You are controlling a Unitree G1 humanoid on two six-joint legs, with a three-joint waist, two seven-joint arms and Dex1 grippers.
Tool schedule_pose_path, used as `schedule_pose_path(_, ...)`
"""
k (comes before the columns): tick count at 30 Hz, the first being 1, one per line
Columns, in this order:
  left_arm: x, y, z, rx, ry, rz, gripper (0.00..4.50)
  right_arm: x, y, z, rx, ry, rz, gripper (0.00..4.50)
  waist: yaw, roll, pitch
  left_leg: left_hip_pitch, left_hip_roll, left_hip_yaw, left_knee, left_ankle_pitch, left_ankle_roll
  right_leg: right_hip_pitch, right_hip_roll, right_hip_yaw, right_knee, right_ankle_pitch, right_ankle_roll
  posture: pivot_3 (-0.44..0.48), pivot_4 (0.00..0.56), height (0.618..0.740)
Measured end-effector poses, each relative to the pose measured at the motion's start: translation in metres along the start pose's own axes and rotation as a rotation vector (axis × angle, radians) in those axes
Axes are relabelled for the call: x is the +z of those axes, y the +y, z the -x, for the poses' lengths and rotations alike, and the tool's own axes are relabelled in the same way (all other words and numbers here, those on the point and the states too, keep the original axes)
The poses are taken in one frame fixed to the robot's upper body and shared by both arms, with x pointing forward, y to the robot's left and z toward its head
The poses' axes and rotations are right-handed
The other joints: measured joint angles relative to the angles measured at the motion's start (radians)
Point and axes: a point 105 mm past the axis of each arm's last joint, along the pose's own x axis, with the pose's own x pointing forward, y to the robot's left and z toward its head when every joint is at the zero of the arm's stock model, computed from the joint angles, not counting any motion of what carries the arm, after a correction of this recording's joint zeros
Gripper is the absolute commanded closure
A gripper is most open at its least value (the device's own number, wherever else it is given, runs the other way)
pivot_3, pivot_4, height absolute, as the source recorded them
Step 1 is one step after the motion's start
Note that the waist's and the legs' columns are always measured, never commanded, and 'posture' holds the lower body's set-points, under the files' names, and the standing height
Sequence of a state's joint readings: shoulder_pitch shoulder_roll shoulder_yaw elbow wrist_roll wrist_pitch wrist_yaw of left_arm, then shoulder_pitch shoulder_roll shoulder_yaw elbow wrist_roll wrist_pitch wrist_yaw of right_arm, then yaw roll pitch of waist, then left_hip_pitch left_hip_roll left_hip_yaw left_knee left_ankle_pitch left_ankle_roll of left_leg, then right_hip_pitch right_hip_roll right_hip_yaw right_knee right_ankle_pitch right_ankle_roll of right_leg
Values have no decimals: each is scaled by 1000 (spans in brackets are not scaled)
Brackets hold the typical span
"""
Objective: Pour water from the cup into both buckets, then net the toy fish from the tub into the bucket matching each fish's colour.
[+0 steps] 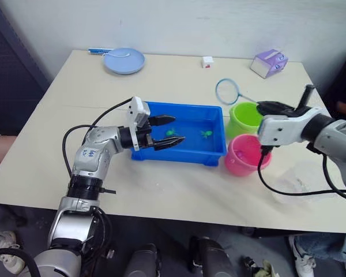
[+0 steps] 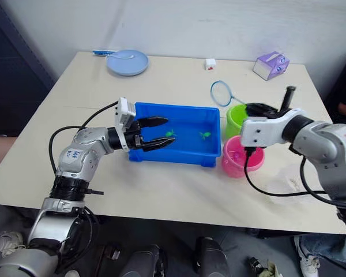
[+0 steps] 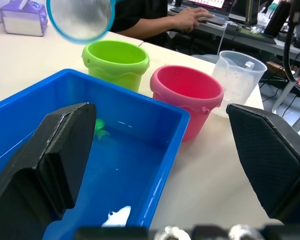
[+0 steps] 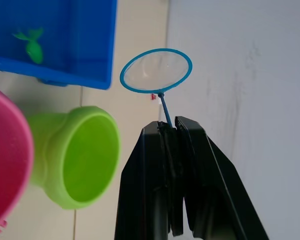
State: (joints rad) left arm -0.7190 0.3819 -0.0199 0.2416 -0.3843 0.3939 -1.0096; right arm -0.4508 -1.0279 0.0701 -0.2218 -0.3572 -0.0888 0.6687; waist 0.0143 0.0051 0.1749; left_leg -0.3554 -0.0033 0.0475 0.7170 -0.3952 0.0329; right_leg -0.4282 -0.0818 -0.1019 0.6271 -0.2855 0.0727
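Note:
The blue tub [image 1: 180, 154] holds water and two small green toy fish [image 1: 170, 133] [image 1: 206, 134]. My left gripper [image 1: 179, 129] hovers open over the tub's left half, with nothing between its fingers. To the tub's right stand the lime green bucket [image 1: 245, 118] and, nearer me, the pink bucket [image 1: 245, 156]. My right gripper [image 4: 168, 126] is shut on the thin handle of the net [image 1: 226, 91]. The net's blue hoop hangs in the air just behind the green bucket. The clear cup [image 1: 297, 182] stands upright right of the pink bucket.
A pale-blue plate [image 1: 124, 60] sits at the table's far left. A small white box [image 1: 207, 62] and a purple box [image 1: 269, 62] lie along the far edge. A person's hand [image 3: 190, 15] rests on a laptop beyond the table.

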Motion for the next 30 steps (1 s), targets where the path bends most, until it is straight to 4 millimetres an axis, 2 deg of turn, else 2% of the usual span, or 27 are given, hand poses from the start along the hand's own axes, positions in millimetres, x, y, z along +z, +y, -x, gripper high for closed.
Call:
schedule_pose_path(5,-4,-1,10,26,34,-7,0,3,19,-20,111,-54,57,3726,-10,0,0,0,0,-1,0,0,0,0,-1,0,0,0,0,0,150,740)
schedule_pose_path(12,-7,-5,20,56,56,-4,0,0,32,-36,189,-90,141,3726,-19,0,0,0,0,-1,0,0,0,0,-1,0,1,0,0,0,150,740)
schedule_pose_path(16,-7,-7,23,74,52,0,0,0,37,-38,220,-109,162,3726,-18,0,0,0,0,-1,0,0,0,0,-1,0,1,0,0,0,150,740)
schedule_pose_path(23,-8,-7,31,102,51,2,0,12,37,-36,230,-152,150,3726,-16,0,0,0,0,-1,0,0,0,0,-2,-1,0,0,0,0,150,740)
schedule_pose_path(30,-8,-7,29,99,43,3,0,9,41,-33,265,-146,138,3726,-16,0,0,0,0,-1,0,0,0,0,-2,-1,0,0,0,0,150,740)
